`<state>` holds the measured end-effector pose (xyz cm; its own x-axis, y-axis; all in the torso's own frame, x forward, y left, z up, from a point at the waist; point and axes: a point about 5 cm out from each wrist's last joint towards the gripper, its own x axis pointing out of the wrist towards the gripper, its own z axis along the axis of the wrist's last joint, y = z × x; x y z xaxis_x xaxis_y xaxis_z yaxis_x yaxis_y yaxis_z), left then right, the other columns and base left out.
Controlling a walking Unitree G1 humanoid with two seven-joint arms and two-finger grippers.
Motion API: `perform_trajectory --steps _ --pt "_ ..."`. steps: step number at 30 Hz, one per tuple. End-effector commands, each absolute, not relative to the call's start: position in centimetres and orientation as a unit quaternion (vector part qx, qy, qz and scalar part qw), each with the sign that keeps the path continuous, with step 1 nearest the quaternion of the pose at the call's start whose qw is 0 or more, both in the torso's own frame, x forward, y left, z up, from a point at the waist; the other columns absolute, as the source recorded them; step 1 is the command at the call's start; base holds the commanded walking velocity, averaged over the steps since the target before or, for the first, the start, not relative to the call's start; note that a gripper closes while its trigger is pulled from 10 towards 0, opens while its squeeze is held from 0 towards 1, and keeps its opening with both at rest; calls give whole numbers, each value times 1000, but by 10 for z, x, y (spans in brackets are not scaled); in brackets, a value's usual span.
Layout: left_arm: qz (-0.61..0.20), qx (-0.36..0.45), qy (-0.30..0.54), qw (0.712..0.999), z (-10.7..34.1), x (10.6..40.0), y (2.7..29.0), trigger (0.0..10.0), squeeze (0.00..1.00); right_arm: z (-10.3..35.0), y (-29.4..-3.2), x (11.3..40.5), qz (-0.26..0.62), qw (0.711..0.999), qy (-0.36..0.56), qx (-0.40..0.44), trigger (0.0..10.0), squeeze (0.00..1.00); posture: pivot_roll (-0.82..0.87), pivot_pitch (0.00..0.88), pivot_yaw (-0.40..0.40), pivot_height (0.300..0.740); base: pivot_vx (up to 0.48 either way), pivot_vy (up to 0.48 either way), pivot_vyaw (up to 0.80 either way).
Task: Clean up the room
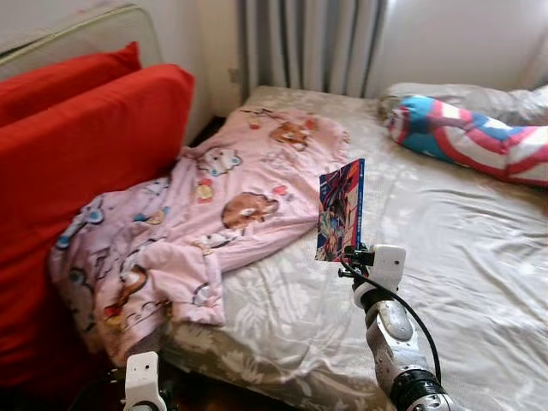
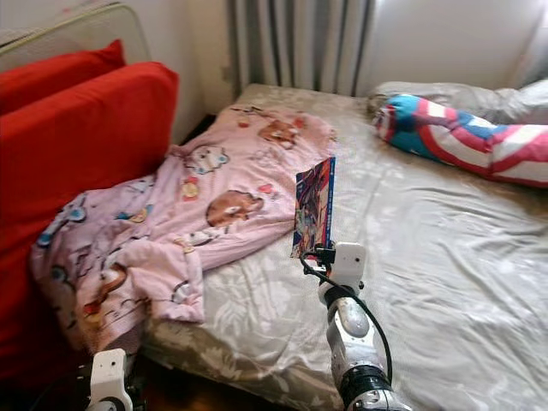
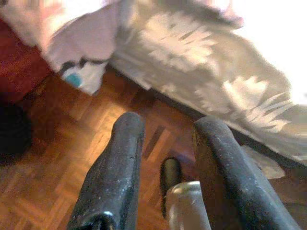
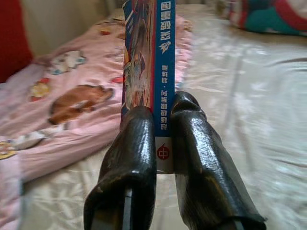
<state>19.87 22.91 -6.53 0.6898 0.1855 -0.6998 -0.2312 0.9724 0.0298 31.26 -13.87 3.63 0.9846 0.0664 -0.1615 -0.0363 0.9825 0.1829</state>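
Colourful blue-spined comic book (image 1: 341,210) upright, clamped in right gripper (image 4: 160,134) jaws above grey floral bed (image 1: 445,257); pink cartoon-print blanket (image 1: 214,205) just beside. Left gripper (image 3: 168,158) jaws parted over wooden parquet floor (image 3: 57,167).

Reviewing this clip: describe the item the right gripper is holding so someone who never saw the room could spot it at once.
Start at the bed with its pale leaf-patterned sheet. Over it, beside the pink cartoon-print blanket, the right gripper is shut on a thin book held upright. Its blue spine and colourful illustrated cover set it apart from the soft bedding around it.
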Motion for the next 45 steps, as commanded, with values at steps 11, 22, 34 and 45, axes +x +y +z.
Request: perform_trajectory --steps 11,22,34,45 --pt "114 -23 393 912 -68 194 230 10000 0 44 -133 319 36 993 73 82 10000 0 -32 50 -28 740 0 -205 -725" --pt "106 -24 390 914 -68 197 224 10000 0 44 -132 319 38 993 75 81 10000 0 -28 64 -28 740 0 -23 -724" --pt "101 -22 380 919 -64 205 222 10000 0 43 -132 319 41 993 77 80 10000 0 -29 67 -31 740 0 0 -723" --pt "96 -12 371 924 -63 207 218 10000 0 43 -128 318 51 993 76 79 10000 0 -29 68 -33 740 0 0 -589"
